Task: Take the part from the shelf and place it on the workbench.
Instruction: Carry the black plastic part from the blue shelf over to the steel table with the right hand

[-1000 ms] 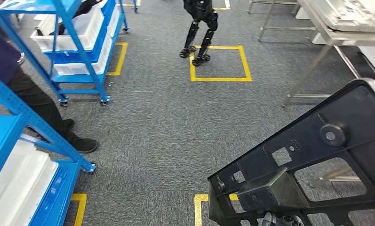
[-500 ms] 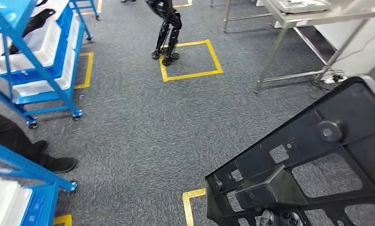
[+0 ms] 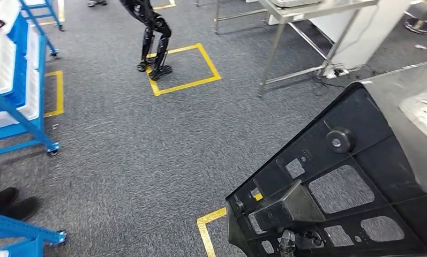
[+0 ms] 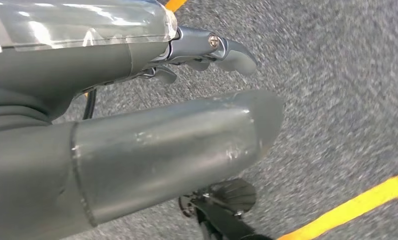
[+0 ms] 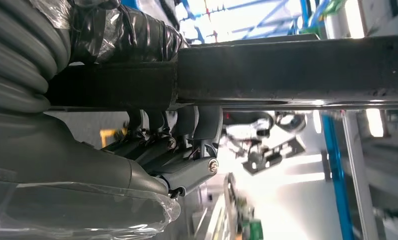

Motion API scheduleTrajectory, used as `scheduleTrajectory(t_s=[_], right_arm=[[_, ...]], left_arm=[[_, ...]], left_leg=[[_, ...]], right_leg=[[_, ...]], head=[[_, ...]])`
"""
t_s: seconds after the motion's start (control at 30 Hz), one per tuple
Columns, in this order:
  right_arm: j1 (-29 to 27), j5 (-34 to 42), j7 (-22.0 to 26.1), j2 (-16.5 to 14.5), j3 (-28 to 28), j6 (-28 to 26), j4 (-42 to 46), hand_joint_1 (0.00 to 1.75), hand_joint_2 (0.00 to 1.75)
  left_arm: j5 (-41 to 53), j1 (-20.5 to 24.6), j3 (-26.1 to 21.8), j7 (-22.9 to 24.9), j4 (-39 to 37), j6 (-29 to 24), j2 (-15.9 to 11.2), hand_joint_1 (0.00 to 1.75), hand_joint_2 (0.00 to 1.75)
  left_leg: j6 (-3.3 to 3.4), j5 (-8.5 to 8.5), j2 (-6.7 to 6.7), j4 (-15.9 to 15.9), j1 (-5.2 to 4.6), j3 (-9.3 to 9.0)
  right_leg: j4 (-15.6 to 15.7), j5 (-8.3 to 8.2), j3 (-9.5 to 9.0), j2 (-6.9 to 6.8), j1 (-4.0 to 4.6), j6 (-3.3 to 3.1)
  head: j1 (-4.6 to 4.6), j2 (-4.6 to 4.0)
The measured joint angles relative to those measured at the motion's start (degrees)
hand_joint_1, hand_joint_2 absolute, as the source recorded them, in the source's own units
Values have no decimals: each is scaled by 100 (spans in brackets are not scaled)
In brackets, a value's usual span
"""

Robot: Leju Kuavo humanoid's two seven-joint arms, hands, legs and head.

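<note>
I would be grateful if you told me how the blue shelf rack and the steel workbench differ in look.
The blue shelf rack is painted blue, rolls on casters and carries white bins. The steel workbench is bare metal on thin plain legs, bearing a pale tray. Both stand on the grey carpet.

Workshop floor, head view.
Grey carpet [image 3: 147, 144] marked with yellow tape squares [image 3: 181, 69]; blue wheeled shelving [image 3: 18, 101] with white bins at left; steel-legged worktop [image 3: 313, 13] upper right; cables beneath.

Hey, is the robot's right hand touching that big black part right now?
Touching. The right wrist view shows the right hand with its fingers hooked against the black part.
</note>
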State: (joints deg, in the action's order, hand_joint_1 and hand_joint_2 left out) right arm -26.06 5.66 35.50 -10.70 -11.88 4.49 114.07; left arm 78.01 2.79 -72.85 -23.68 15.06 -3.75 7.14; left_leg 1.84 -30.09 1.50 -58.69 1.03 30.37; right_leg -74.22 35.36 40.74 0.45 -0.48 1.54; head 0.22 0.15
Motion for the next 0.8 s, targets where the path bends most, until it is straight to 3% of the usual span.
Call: scheduleTrajectory(t_s=[0.03,0.07,0.1,0.17,0.23,0.3,0.33,0.4,0.47,0.53,0.57,0.63,0.7,0.77,0.8], right_arm=[[4,0,0,8,-1,-4,-22,175,175],[5,0,0,16,-2,-8,-40,175,175],[6,0,0,23,-3,-10,-51,175,175],[22,1,1,31,-12,-18,-60,175,175],[41,5,5,39,-33,-31,-64,175,175],[43,9,11,52,-56,-54,-73,175,175],[39,10,15,60,-68,-65,-78,175,175],[56,13,30,76,-107,-83,-93,175,175],[89,16,46,87,-151,-110,-124,175,175],[102,18,53,103,-176,-148,-168,175,175],[102,20,54,114,-185,-168,-188,175,175],[106,34,55,138,-212,-223,-220,175,175],[104,63,54,162,-239,-287,-225,175,175],[49,103,45,190,-244,-356,-167,175,175],[-9,121,40,208,-241,-392,-111,175,175]], left_arm=[[0,-5,-3,0,0,0,-3,0,0],[0,-4,-7,0,0,1,-5,0,0],[0,3,-9,-1,0,1,-5,0,0],[0,11,-15,-2,-1,3,-3,0,0],[-3,12,-26,-4,-1,6,-2,0,0],[-10,25,-35,-4,0,9,-3,0,0],[-14,35,-37,-3,0,10,-7,0,0],[-24,48,-42,-1,0,15,-18,0,0],[-37,31,-48,2,0,26,-26,0,0],[-48,-6,-53,10,-1,35,-34,0,0],[-50,-18,-56,14,-1,35,-40,0,0],[-45,-14,-64,18,-1,26,-51,0,0],[-17,3,-73,16,-1,5,-52,0,0],[48,10,-77,15,-1,-30,-33,0,0],[85,10,-76,17,-2,-49,-16,0,0]], left_leg=[[4,-6,82,0,-8,0],[5,-14,158,0,-14,-7],[1,-25,224,0,-19,-21],[-21,-52,339,0,-35,-56],[-59,-73,451,5,-52,-75],[-107,-87,579,37,-65,-116],[-134,-116,560,32,-60,-144],[-176,-322,280,-241,-49,-67],[-196,-669,-43,-935,-33,258],[-213,-831,-112,-1516,-30,575],[-217,-747,-116,-1540,-30,622],[-215,-313,-165,-1009,-24,441],[-191,-23,-445,-337,-4,164],[-141,-10,-679,-102,-7,64],[-113,-2,-680,-86,-18,66]], right_leg=[[-99,-12,40,-14,0,-5],[25,-128,-35,-33,5,-22],[354,-318,-220,-88,19,-52],[1129,-604,-634,-363,93,-137],[1464,-660,-785,-519,168,-201],[1511,-684,-784,-385,171,-246],[1561,-708,-809,-317,152,-267],[1664,-766,-870,-183,96,-322],[1682,-789,-874,-42,80,-346],[1667,-788,-869,123,82,-351],[1651,-783,-869,209,82,-348],[1594,-759,-866,370,70,-320],[1508,-718,-836,505,57,-260],[1454,-708,-772,621,38,-180],[1448,-719,-741,685,32,-140]], head=[[0,0],[0,0],[0,0],[1,0],[-1,0],[-3,0],[-3,0],[-8,0],[-10,0],[-11,0],[-11,0],[-11,0],[-10,0],[-8,0],[-8,0]])
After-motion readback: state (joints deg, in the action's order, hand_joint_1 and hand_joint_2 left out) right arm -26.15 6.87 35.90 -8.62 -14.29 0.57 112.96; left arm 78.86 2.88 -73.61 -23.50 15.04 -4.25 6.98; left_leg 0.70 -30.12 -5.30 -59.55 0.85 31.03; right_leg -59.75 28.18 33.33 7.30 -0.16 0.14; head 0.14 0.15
